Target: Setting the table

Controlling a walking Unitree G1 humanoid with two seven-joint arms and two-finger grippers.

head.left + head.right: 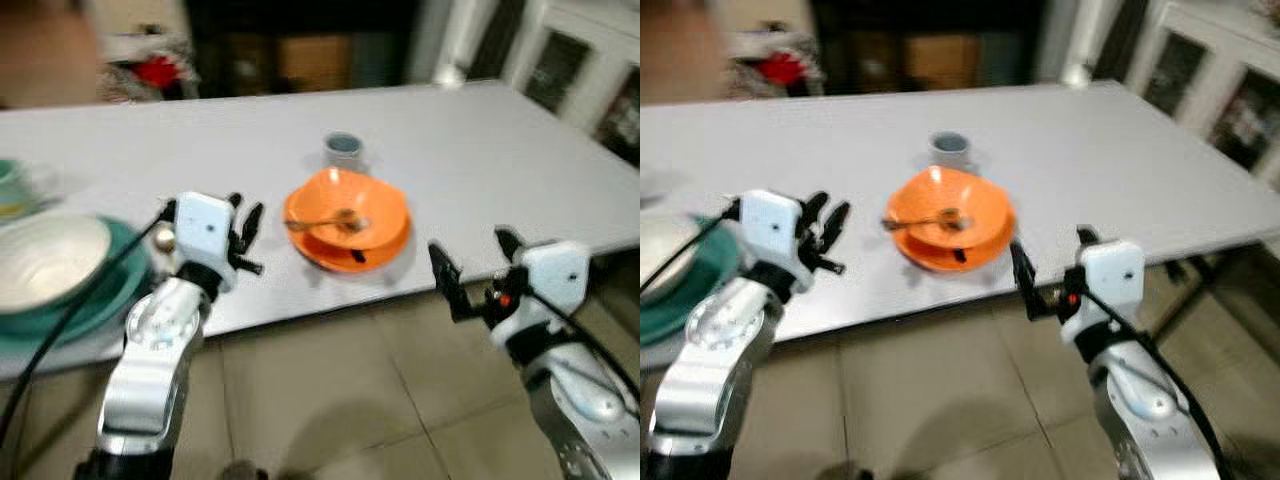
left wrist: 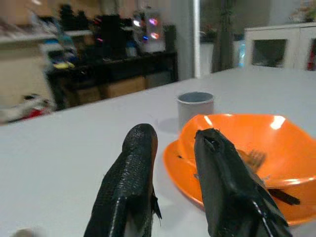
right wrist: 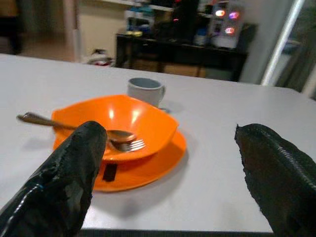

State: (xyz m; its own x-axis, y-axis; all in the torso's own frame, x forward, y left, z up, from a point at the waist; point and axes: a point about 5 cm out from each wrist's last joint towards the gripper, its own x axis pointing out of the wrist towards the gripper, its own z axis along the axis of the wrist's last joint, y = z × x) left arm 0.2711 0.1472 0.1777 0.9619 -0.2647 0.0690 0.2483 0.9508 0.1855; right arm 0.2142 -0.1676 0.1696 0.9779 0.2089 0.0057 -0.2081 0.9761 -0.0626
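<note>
An orange bowl (image 1: 350,205) sits on an orange plate (image 1: 388,243) near the front edge of the grey table (image 1: 480,150). A spoon (image 1: 320,222) and a fork (image 3: 133,145) lie in the bowl. Just behind it stands a grey cup (image 1: 343,149). My left gripper (image 1: 246,208) hovers over the table left of the bowl, open by a narrow gap with nothing between the fingers. My right gripper (image 1: 468,243) hangs in front of the table edge to the right of the bowl, wide open and holding nothing.
A white bowl (image 1: 45,260) rests on a teal plate (image 1: 112,288) at the table's left front. White glass-door cabinets (image 1: 590,70) stand at the back right. Tiled floor (image 1: 330,400) lies in front of the table. The picture is blurred.
</note>
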